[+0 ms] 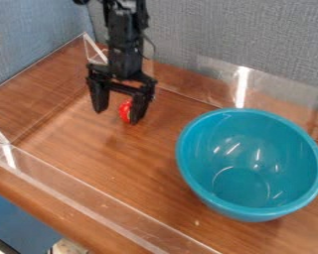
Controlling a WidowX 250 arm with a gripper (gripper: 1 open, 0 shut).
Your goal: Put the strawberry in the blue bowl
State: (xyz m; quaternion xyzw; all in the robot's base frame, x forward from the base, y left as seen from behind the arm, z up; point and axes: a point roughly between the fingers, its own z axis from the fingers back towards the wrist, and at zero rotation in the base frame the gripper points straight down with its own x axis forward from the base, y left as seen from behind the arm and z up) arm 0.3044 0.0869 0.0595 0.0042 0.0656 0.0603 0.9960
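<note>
The strawberry [128, 112], small and red, lies on the wooden tabletop left of centre. My gripper [120, 102] points straight down over it and is open, with one black finger [95, 98] to the strawberry's left and the other [146, 104] close on its right. The fruit sits between the fingers, nearer the right one, and nothing grips it. The blue bowl [202, 159], large, glossy and teal, stands empty at the right front of the table, well apart from the gripper.
Low clear acrylic walls edge the table, one along the front [82, 203] and one at the back right [274, 87]. A blue-grey fabric wall [229, 30] rises behind. Bare wood [69, 139] lies left and front of the gripper.
</note>
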